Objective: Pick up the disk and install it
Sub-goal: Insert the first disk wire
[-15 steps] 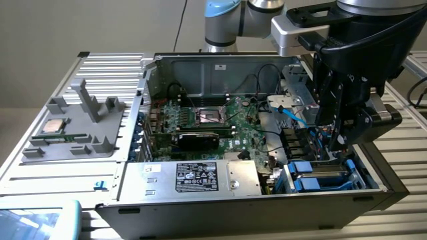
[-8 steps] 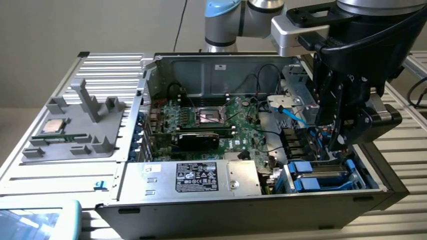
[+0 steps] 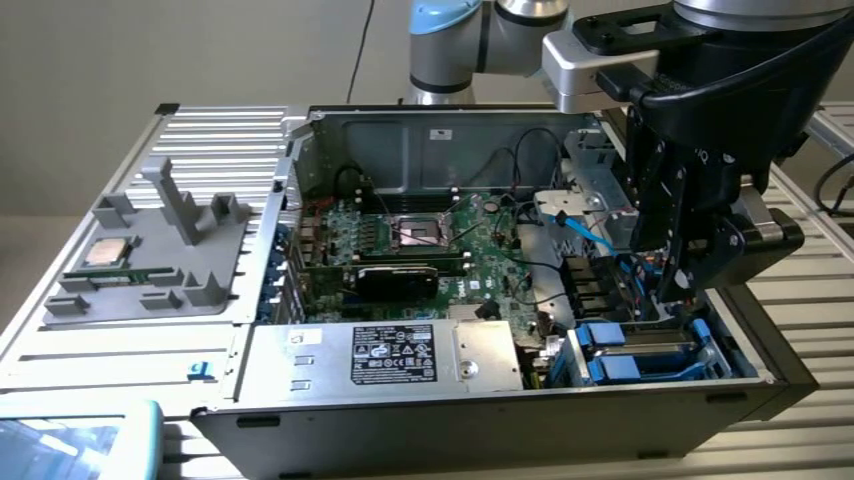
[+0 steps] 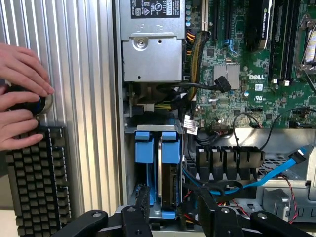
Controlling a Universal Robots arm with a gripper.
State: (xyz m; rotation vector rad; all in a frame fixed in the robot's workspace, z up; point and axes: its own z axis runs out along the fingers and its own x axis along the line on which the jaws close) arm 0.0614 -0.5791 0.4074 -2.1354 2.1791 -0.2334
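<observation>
At the drive-bay corner of the open computer case (image 3: 467, 425), lying on a ribbed aluminium counter (image 3: 200, 140): the disk (image 3: 654, 347), silver-grey in its blue carrier frame, seated in the bay just beside the power-supply box (image 3: 400, 355). Pincer (image 3: 674, 285): black, on the arm, hanging close above the disk, jaws spread apart with nothing held between them. The wrist view has one finger to either side of the disk's end; contact with the frame cannot be told. Motherboard (image 3: 441, 240): green, on the case floor, CPU socket bare. Blue data cable (image 3: 587, 235): loose, crossing near the bay. Grey parts fixture (image 3: 147, 260): on the counter toward the exterior view's left, with a small CPU chip (image 3: 107, 250) on it. Person's hands (image 4: 22, 71): resting on the counter at a dark round object (image 4: 37, 101), next to a keyboard (image 4: 37, 173).
</observation>
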